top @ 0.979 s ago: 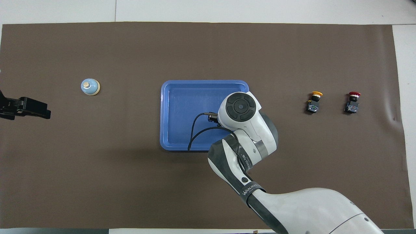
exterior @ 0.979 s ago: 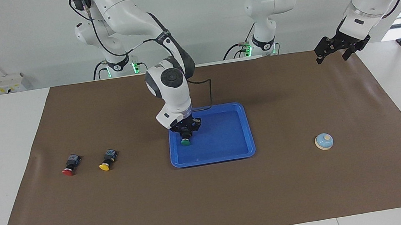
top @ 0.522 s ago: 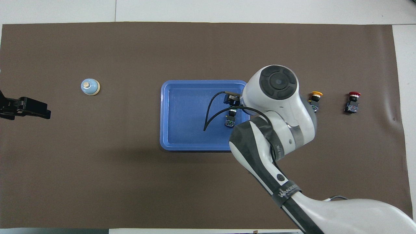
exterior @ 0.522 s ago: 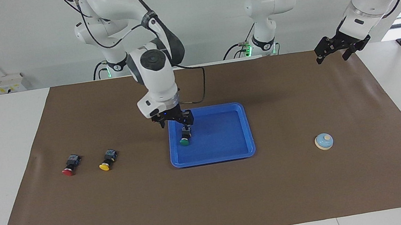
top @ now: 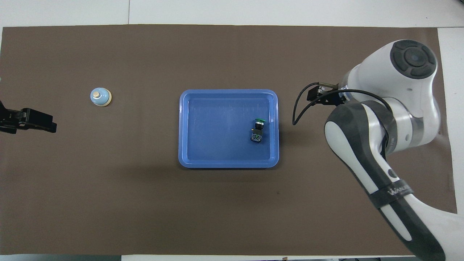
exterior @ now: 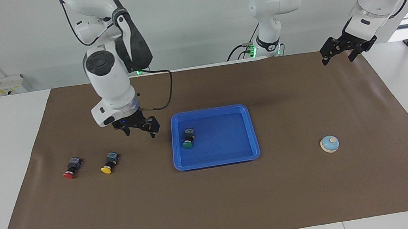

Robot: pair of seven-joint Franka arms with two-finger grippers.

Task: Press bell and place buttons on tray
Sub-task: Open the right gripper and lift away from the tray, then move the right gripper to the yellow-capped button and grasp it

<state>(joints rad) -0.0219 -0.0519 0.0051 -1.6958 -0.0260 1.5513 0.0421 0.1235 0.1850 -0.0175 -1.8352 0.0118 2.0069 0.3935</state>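
**Two buttons left on the mat, path to the tray clear**

Buttons look light, rigid and small, and they are lying on their sides, so each is best pinched across its squarish black body, not the round cap. The red button [exterior: 69,168] and yellow button [exterior: 109,162] lie at the right arm's end of the counter [exterior: 3,166]. The right gripper [exterior: 138,131] hangs over the mat [exterior: 217,208] between yellow button and tray [exterior: 218,162], fingers [exterior: 152,131] spread and empty. The green button [exterior: 188,138] lies in the tray. The bell [exterior: 329,144] sits well apart, at the left arm's end. The left gripper [exterior: 341,54] waits, fingers spread.
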